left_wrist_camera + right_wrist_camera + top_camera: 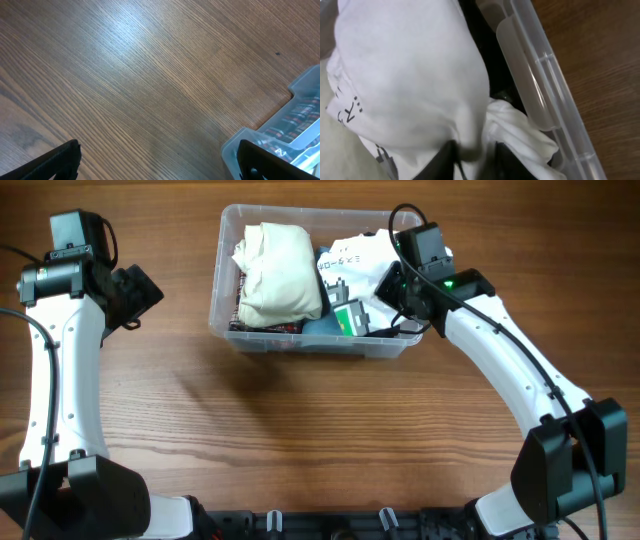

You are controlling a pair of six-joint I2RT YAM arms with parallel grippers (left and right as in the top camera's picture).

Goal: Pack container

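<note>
Two states: my right gripper (472, 159) releases the white garment (410, 75) to seat it in the container (545, 75); my left gripper (157, 156) hovers released, clear leftward.

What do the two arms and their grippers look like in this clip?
The left arm and right arm have white rounded links, black joints and black bases. A black cable loops along each. The left gripper and right gripper have matte black fingers. A green light glows near the right wrist.
</note>
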